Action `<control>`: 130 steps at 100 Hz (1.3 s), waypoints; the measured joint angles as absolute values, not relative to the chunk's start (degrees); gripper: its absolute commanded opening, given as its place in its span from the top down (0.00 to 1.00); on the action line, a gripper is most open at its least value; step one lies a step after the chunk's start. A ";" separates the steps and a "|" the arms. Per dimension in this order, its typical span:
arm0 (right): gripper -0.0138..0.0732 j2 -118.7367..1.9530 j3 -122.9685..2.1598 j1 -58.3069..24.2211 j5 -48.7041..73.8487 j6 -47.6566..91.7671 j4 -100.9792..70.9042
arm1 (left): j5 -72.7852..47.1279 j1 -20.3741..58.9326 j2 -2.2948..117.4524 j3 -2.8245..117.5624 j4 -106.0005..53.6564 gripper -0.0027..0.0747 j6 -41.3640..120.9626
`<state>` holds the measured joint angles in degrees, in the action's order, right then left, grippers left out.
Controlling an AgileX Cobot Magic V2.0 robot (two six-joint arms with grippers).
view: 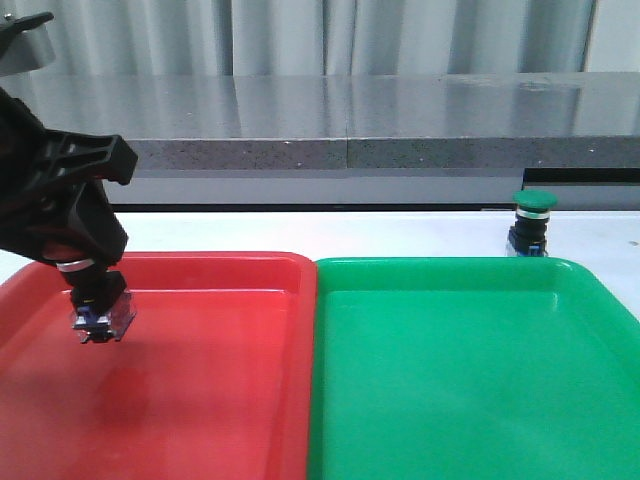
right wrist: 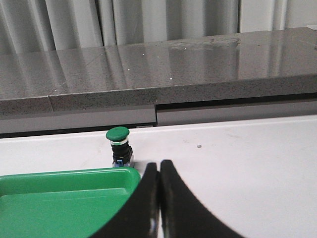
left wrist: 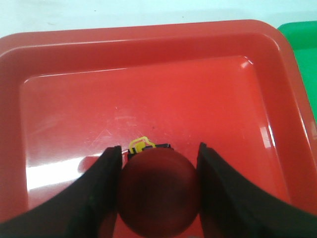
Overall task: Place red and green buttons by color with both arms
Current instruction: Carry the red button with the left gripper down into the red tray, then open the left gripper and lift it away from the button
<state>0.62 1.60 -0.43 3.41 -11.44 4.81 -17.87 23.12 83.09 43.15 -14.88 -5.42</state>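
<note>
My left gripper (view: 88, 275) is shut on the red button (view: 100, 305) and holds it just above the floor of the red tray (view: 220, 360). In the left wrist view the dark red cap (left wrist: 159, 191) fills the gap between the two black fingers (left wrist: 94, 193), over the red tray (left wrist: 148, 89). The green button (view: 531, 222) stands upright on the white table behind the green tray (view: 470, 380). In the right wrist view my right gripper (right wrist: 159, 166) is shut and empty, near the green tray's corner (right wrist: 64, 198), with the green button (right wrist: 119, 145) beyond it.
A grey stone counter (view: 350, 120) runs along the back behind the white table (view: 400, 235). The two trays sit side by side and touch in the middle. The right arm does not show in the front view.
</note>
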 measured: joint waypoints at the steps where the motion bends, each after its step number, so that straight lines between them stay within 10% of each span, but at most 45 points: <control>1: 0.92 0.62 1.60 -0.43 3.41 -11.44 4.81 | -17.54 23.13 83.09 43.03 -14.98 0.88 -5.42; 53: 0.92 0.62 1.60 -0.43 3.41 -11.04 4.81 | -15.29 25.38 85.28 40.37 -15.45 0.88 -5.81; 90: 0.92 0.62 1.60 -0.43 3.41 -11.14 4.81 | -15.48 25.38 85.51 40.37 -16.39 0.27 -5.90; 130: 0.92 0.62 1.60 -0.43 3.41 -11.14 4.81 | -15.57 25.38 84.64 40.37 -16.49 0.26 -6.03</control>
